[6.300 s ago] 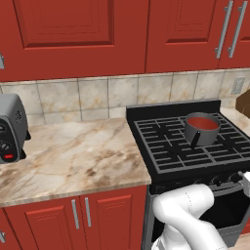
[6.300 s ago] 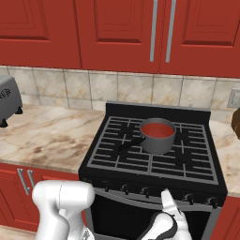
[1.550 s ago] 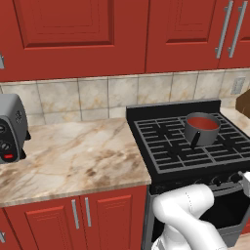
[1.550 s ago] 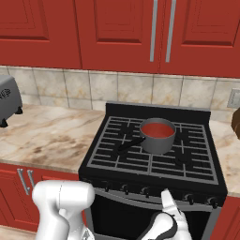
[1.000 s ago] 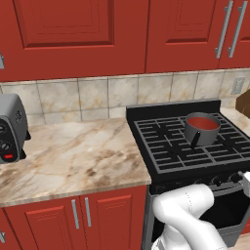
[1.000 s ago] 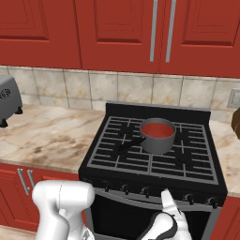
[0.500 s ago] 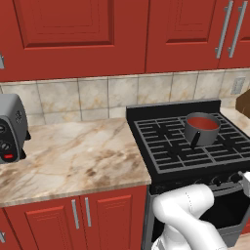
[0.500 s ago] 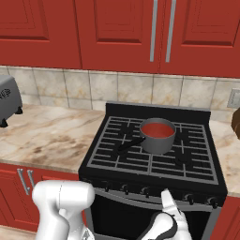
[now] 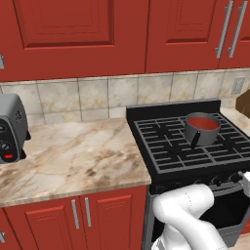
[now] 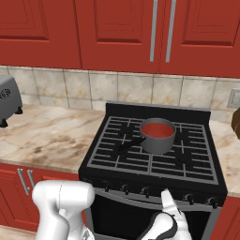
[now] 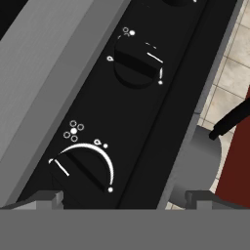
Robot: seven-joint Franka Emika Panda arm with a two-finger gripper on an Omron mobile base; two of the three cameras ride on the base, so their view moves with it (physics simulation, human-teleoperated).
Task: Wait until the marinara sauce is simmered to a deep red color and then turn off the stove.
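Observation:
The marinara sauce (image 9: 203,122) (image 10: 158,130) is a smooth red disc in a small grey saucepan (image 10: 158,138) with a dark handle. The pan stands on the grates of the black stove (image 9: 180,146) (image 10: 140,164), at its back middle. My gripper (image 10: 168,202) hangs low in front of the stove, just under the row of front knobs. In the hand view my gripper (image 11: 122,200) is open, with a black knob (image 11: 83,168) right ahead between the fingertips (image 11: 46,197). A second knob (image 11: 135,63) sits further along the panel. The pan's grey side (image 11: 197,156) shows past the stove edge.
A marble counter (image 9: 73,156) runs left of the stove, with a small grey toaster (image 9: 10,129) (image 10: 5,99) at its far left. Red cabinets hang above and stand below. A brown object (image 9: 243,102) (image 10: 236,123) sits on the counter right of the stove.

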